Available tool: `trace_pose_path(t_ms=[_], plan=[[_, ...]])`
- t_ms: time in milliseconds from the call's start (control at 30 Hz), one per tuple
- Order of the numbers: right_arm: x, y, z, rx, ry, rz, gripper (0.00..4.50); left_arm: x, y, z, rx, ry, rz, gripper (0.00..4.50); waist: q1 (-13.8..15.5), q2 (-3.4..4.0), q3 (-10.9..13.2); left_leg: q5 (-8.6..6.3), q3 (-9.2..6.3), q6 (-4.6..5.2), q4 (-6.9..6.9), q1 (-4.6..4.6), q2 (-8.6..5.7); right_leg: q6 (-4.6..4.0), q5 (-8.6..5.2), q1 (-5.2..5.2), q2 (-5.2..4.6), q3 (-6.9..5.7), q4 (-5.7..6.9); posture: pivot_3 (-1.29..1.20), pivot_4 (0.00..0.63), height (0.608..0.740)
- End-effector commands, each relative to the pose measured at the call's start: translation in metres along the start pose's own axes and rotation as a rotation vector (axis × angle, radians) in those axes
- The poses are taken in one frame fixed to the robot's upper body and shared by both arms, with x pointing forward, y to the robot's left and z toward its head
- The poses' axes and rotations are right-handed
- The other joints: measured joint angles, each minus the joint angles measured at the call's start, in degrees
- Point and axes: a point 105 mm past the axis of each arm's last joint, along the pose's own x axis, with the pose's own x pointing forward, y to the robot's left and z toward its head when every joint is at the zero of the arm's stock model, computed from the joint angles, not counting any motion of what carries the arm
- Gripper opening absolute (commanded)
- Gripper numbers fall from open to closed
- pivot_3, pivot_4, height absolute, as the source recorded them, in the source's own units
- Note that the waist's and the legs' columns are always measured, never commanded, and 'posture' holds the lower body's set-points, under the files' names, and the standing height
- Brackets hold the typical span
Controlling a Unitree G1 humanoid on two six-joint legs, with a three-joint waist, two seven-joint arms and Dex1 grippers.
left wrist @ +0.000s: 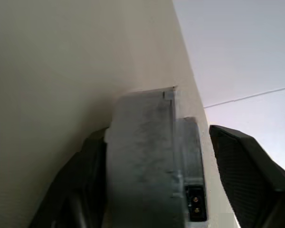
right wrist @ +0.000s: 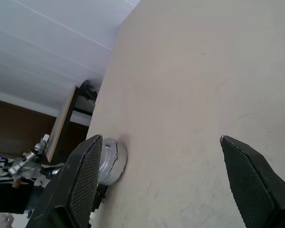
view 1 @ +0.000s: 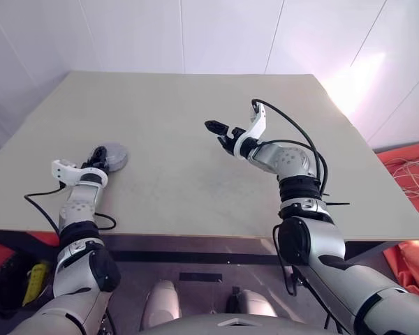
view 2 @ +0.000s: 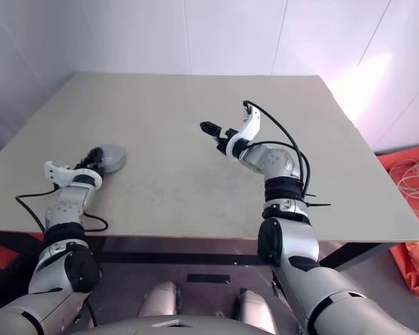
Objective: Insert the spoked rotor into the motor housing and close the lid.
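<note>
From your head views, the motor housing (view 1: pixel 112 156) sits closed just ahead of the left gripper (view 1: pixel 96 159); the right gripper (view 1: pixel 216 130) hovers well apart, empty; in the left wrist view, one finger (left wrist: pixel 249 166) stands off the housing, jaws parted; in the right wrist view, jaws gape wide; the task looks about done.

- Motor housing (left wrist: pixel 147 161): lower part cut off by the left wrist view's edge; inside hidden beneath the grey lid (view 1: pixel 114 154).
- Left end effector (view 1: pixel 96 158): fingertips hidden against the housing in the eye views.
- Bench (view 1: pixel 195 139): near edge partly hidden by arms.
</note>
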Motion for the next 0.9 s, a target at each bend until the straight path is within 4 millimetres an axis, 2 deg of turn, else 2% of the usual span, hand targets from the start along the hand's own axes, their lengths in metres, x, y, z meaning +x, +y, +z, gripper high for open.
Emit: trace_pose_path(t_ms=[33, 233, 367, 467, 533, 600, 667, 767, 833, 900], plan=[[0.001, 0.012, 0.009, -0.02, -0.027, 0.035, 4.5, -0.001, 0.013, 0.031, 0.045, -0.124, 0.098, 3.68, -0.1, 0.0, 0.0, 0.0, 0.0, 0.0, 0.0, 0.02, 0.01, 0.0, 0.0, 0.02, 0.0, 0.0, 0.0, 0.0, 0.0, 0.74], [0.001, 0.011, 0.009, -0.021, -0.019, 0.035, 4.5, -0.007, 0.037, 0.053, 0.155, -0.246, 0.262, 3.68, -1.7, 0.04, -0.03, 0.01, -0.01, -0.02, -0.05, 0.29, 0.04, 0.0, -0.01, 0.12, 0.02, 0.12, 0.02, 0.0, 0.0, 0.74], [0.001, 0.011, 0.007, -0.02, -0.009, 0.04, 4.5, -0.017, 0.055, 0.074, 0.305, -0.342, 0.416, 3.68, -3.12, 0.06, -0.06, 0.06, -0.02, -0.09, -0.16, 0.54, 0.08, -0.04, -0.04, 0.12, 0.08, 0.34, 0.11, 0.0, 0.0, 0.74], [0.002, 0.012, 0.005, -0.023, 0.0, 0.048, 4.5, -0.023, 0.055, 0.09, 0.433, -0.427, 0.477, 3.68, -3.92, 0.06, -0.06, 0.06, 0.02, -0.1, -0.24, 0.54, 0.09, -0.05, -0.05, 0.09, 0.16, 0.5, 0.1, 0.0, 0.0, 0.74], [0.002, 0.013, 0.004, -0.03, 0.006, 0.057, 4.5, -0.024, 0.048, 0.099, 0.524, -0.468, 0.482, 3.68, -4.03, 0.06, -0.06, 0.06, 0.0, -0.09, -0.24, 0.5, 0.1, -0.02, 0.0, -0.03, 0.19, 0.49, 0.08, 0.0, 0.0, 0.74], [0.002, 0.014, 0.003, -0.047, 0.008, 0.064, 4.5, -0.023, 0.037, 0.105, 0.612, -0.5, 0.461, 3.68, -3.63, 0.03, -0.06, 0.05, -0.02, -0.09, -0.23, 0.29, 0.11, -0.05, 0.02, -0.12, 0.19, 0.42, 0.04, 0.0, 0.0, 0.74], [0.001, 0.014, 0.003, -0.075, 0.008, 0.075, 4.5, -0.017, 0.014, 0.109, 0.741, -0.527, 0.387, 3.68, -2.45, -0.01, -0.06, 0.05, -0.01, -0.08, -0.21, 0.12, 0.1, -0.05, 0.02, -0.16, 0.17, 0.3, -0.03, 0.0, 0.0, 0.74], [-0.002, 0.015, 0.003, -0.154, -0.006, 0.105, 4.5, -0.006, -0.034, 0.1, 0.909, -0.539, 0.178, 3.68, -0.62, -0.03, -0.06, 0.05, 0.01, -0.08, -0.19, 0.02, 0.08, -0.06, 0.01, -0.14, 0.12, 0.17, -0.05, 0.0, 0.0, 0.74], [-0.005, 0.016, 0.003, -0.238, -0.021, 0.128, 4.5, 0.001, -0.066, 0.082, 0.998, -0.516, 0.004, 3.68, 0.75, -0.05, -0.05, 0.05, 0.03, -0.08, -0.15, -0.02, 0.06, -0.07, 0.01, -0.08, 0.04, 0.06, -0.05, 0.0, 0.0, 0.74], [-0.009, 0.017, 0.003, -0.331, -0.043, 0.155, 4.5, 0.006, -0.1, 0.047, 0.996, -0.41, -0.243, 3.68, 1.78, -0.05, -0.05, 0.05, 0.03, -0.08, -0.06, -0.06, 0.03, -0.12, -0.03, -0.01, -0.05, -0.02, -0.04, 0.0, 0.0, 0.74]])
